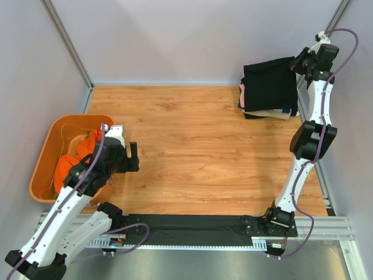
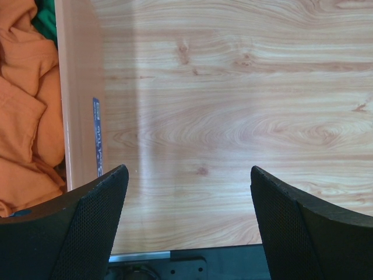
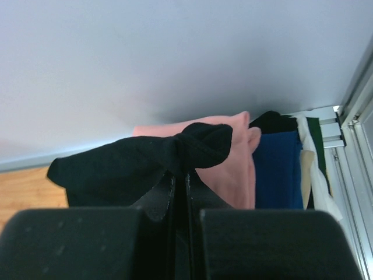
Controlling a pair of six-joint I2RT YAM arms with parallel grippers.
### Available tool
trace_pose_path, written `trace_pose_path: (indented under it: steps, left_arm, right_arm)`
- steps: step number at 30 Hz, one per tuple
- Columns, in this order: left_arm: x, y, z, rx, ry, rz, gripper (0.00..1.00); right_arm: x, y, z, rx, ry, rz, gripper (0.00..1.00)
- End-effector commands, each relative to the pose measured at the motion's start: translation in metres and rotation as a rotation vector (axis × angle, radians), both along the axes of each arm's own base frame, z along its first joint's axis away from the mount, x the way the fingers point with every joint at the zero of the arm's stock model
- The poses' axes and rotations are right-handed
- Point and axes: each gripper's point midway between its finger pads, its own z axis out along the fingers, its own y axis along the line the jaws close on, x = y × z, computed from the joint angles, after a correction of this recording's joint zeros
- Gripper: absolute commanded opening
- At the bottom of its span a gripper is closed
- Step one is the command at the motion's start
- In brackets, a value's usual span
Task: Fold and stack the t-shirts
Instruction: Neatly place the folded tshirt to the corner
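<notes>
A folded black t-shirt (image 1: 269,84) lies on top of a stack at the table's far right corner, with pink (image 1: 241,91) and cream (image 1: 274,114) layers under it. My right gripper (image 1: 298,63) is shut on a bunched corner of the black t-shirt (image 3: 198,146); pink (image 3: 230,169) and navy (image 3: 277,169) shirts show below it in the right wrist view. An orange t-shirt (image 1: 73,163) lies crumpled in the orange tub (image 1: 44,157). My left gripper (image 1: 129,157) is open and empty over bare table beside the tub; in the left wrist view (image 2: 189,198) the orange shirt (image 2: 26,116) is at the left.
The tub wall (image 2: 78,105) stands just left of my left fingers. Grey walls and aluminium posts close the table on three sides. A black strip and metal rail (image 1: 192,230) run along the near edge between the arm bases.
</notes>
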Motion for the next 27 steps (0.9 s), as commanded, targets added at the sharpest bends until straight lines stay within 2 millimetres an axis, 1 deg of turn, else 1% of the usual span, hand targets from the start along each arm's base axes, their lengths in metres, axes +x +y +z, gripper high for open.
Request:
trace_pose_path:
  steps: [1, 3, 4, 5, 6, 7, 9, 10, 11, 12, 14, 16, 17, 18, 19, 20, 21, 23, 24, 25, 26, 27]
  left_arm:
    - [0.005, 0.000, 0.003, 0.005, -0.020, -0.002, 0.92]
    - [0.005, 0.000, 0.003, 0.006, -0.019, 0.000, 0.92]
    - [0.005, 0.000, 0.003, 0.008, -0.018, 0.001, 0.91]
    - [0.005, 0.000, 0.002, 0.009, -0.015, 0.005, 0.92]
    - [0.005, 0.000, 0.002, 0.011, -0.013, 0.004, 0.92]
    - [0.005, 0.001, 0.001, 0.014, -0.012, 0.007, 0.91]
    - [0.006, 0.001, 0.000, 0.014, -0.007, 0.009, 0.91]
    - [0.006, 0.001, 0.000, 0.016, -0.006, 0.008, 0.91]
    - [0.006, 0.001, 0.000, 0.017, -0.005, 0.008, 0.91]
    - [0.006, 0.001, 0.000, 0.017, -0.006, 0.009, 0.91]
    - [0.006, 0.001, 0.000, 0.016, -0.005, 0.010, 0.91]
    - [0.006, 0.001, 0.001, 0.015, -0.006, 0.011, 0.91]
    - [0.006, 0.001, 0.001, 0.015, -0.006, 0.011, 0.91]
    - [0.005, 0.001, 0.001, 0.014, -0.008, 0.011, 0.91]
    - [0.005, 0.001, 0.001, 0.014, -0.008, 0.011, 0.91]
    - [0.005, 0.001, 0.002, 0.012, -0.010, 0.011, 0.91]
    - [0.005, 0.001, 0.002, 0.012, -0.012, 0.011, 0.91]
    - [0.004, 0.002, 0.003, 0.006, -0.020, 0.012, 0.91]
    - [0.004, 0.002, 0.004, 0.006, -0.023, 0.011, 0.91]
    - [0.004, 0.002, 0.005, 0.003, -0.028, 0.010, 0.91]
    - [0.004, 0.001, 0.005, 0.001, -0.029, 0.009, 0.91]
    - [0.004, 0.001, 0.006, -0.002, -0.032, 0.008, 0.91]
  right_arm:
    - [0.023, -0.040, 0.024, -0.006, -0.142, -0.135, 0.00]
    - [0.030, -0.048, 0.016, 0.009, -0.148, -0.162, 0.00]
    - [0.037, -0.059, -0.003, 0.026, -0.129, -0.206, 0.00]
    - [0.040, -0.063, -0.003, 0.025, -0.140, -0.227, 0.00]
    - [0.045, -0.070, -0.022, 0.033, -0.118, -0.252, 0.00]
    - [0.049, -0.077, -0.026, 0.042, -0.128, -0.290, 0.00]
    - [0.053, -0.084, -0.047, 0.056, -0.112, -0.326, 0.00]
    - [0.057, -0.087, -0.064, 0.069, -0.096, -0.350, 0.00]
    - [0.058, -0.090, -0.071, 0.077, -0.087, -0.361, 0.00]
    - [0.059, -0.090, -0.086, 0.085, -0.066, -0.362, 0.00]
    - [0.063, -0.083, -0.094, 0.093, -0.063, -0.336, 0.00]
    - [0.062, -0.083, -0.101, 0.093, -0.046, -0.346, 0.00]
    - [0.061, -0.082, -0.101, 0.097, -0.043, -0.345, 0.04]
    - [0.059, -0.081, -0.095, 0.096, -0.048, -0.342, 0.28]
    - [0.057, -0.079, -0.091, 0.097, -0.043, -0.335, 0.42]
    - [0.055, -0.079, -0.086, 0.089, -0.046, -0.333, 0.68]
    - [0.051, -0.077, -0.068, 0.081, -0.064, -0.331, 0.75]
    - [0.044, -0.079, -0.050, 0.069, -0.077, -0.345, 0.80]
    - [0.037, -0.077, -0.022, 0.055, -0.114, -0.345, 0.84]
    - [0.032, -0.078, -0.016, 0.047, -0.116, -0.353, 0.85]
    - [0.028, -0.078, -0.005, 0.041, -0.128, -0.356, 0.87]
    - [0.018, -0.076, 0.022, 0.024, -0.159, -0.362, 0.88]
